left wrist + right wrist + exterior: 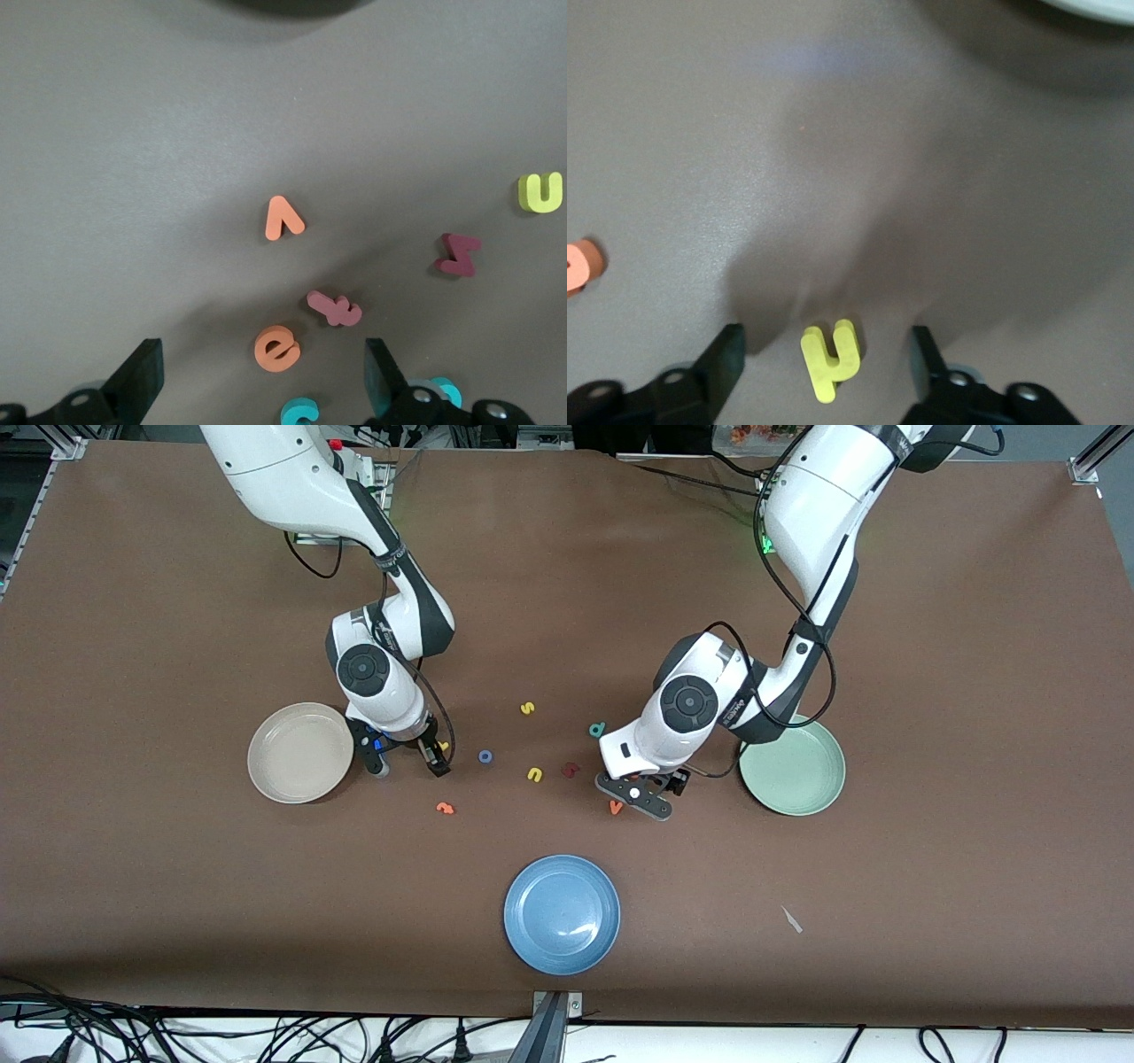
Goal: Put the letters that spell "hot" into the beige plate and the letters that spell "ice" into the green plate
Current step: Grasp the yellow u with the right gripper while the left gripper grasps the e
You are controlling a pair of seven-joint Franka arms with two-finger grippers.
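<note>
The brown counter (957,691) carries three plates: the beige plate (300,752) toward the right arm's end, the green plate (791,767) toward the left arm's end, and a blue plate (562,914) nearest the front camera, all empty. The letters lie scattered between the beige and green plates, so each arm likely works beside its own plate. The right claw (824,359) is low beside the beige plate, fingers apart and straddling the yellow h (830,358), seemingly to pinch it. The left claw (261,376) hovers by the green plate, fingers wide apart, over the orange e (277,347), with the teal c (299,412) just beside. The blue o (485,756) and orange t (445,808) lie untouched.
</note>
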